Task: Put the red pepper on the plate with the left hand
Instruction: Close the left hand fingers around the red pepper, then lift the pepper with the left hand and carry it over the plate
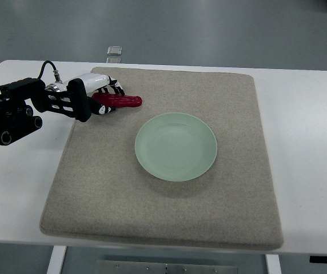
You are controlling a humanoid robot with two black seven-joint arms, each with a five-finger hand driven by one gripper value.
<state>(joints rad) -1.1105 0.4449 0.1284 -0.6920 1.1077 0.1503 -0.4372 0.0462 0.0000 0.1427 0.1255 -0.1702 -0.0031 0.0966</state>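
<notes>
A long red pepper (123,101) lies on the beige mat at the upper left, its tip pointing right toward the plate. My left hand (102,94) reaches in from the left edge, and its fingers are curled around the pepper's left end. The pale green plate (207,162) sits empty in the middle of the mat, a short way right of and below the pepper. The right arm does not show.
The beige mat (169,217) covers most of the white table (306,137). A small silvery object (114,51) lies at the table's far edge. Grey floor lies beyond.
</notes>
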